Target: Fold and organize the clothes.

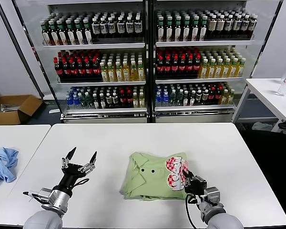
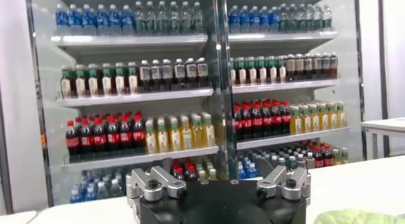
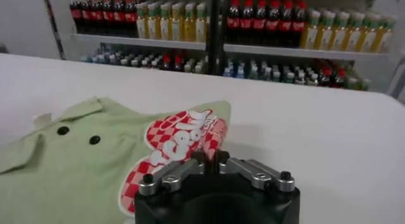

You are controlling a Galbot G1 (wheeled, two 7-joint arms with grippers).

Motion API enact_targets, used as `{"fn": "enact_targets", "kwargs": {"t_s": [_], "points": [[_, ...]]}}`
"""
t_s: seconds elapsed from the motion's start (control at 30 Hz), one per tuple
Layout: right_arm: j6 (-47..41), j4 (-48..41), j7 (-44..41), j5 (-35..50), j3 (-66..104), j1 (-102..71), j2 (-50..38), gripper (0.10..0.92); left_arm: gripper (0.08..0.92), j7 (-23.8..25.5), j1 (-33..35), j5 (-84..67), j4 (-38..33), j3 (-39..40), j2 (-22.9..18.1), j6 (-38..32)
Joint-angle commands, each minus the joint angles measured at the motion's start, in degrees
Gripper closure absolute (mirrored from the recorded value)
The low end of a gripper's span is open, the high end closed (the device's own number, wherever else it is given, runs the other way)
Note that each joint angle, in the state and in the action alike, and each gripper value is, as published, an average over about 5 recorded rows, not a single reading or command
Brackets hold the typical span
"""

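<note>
**Me:** The polo shirt (image 1: 155, 175) lies folded into a compact bundle on the near part of the white table (image 1: 133, 138), a little right of centre. Its collar and dark buttons face left, and the red-and-white graphic sits on its right end.

**Partner:** Which of your arms is nearer to it?

**Me:** My right gripper (image 1: 187, 178), by far. It sits at the shirt's near right edge, fingers pressed together over the checked graphic (image 3: 180, 143). Whether fabric is pinched between them, I cannot tell; the tips meet right at the cloth.

**Partner:** And the left?

**Me:** My left gripper (image 1: 81, 158) is off to the left of the shirt, well apart from it, fingers spread wide and holding nothing, raised above the tabletop.

**Partner:** How does the bundle run?

**Me:** Its long axis goes roughly left to right, so I judge that any tidying or shifting falls to the right arm, working from the graphic end.
</note>
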Motion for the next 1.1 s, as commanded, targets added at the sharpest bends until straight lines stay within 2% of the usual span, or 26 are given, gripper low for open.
{"fn": "enact_targets", "kwargs": {"t_s": [0.03, 0.23, 0.33, 0.67, 0.87, 1.1], "points": [[4.3, 2.1, -1.4, -7.2, 3.0, -2.8, -0.7, 0.750, 0.177, 0.9, -0.5, 11.1, 2.2, 1.2, -1.2, -7.0], [7.2, 1.9, -2.3, -9.5, 3.1, -0.7, -0.7, 0.577, 0.177, -1.4, -1.3, 18.0, 0.7, 3.2, -2.3, -4.2], [8.0, 0.6, -2.4, -9.1, 4.3, 2.2, -1.7, 0.490, 0.177, -1.0, -0.7, 25.0, -0.1, 3.1, -2.3, -4.5], [8.3, -3.0, -3.0, -6.3, 5.5, 8.1, -3.6, 0.232, 0.177, -4.9, -6.6, 35.3, 3.9, 2.5, -1.8, -14.5], [7.8, -4.1, -2.7, -7.0, 4.8, 9.9, -3.1, 0.203, 0.177, -5.2, -8.1, 36.2, 7.0, 1.7, -1.3, -18.3], [9.4, -6.9, -3.6, -15.6, 5.7, 10.8, -2.1, 0.202, 0.177, -2.9, -12.7, 27.5, 14.5, 1.6, -1.0, -27.3]]}}
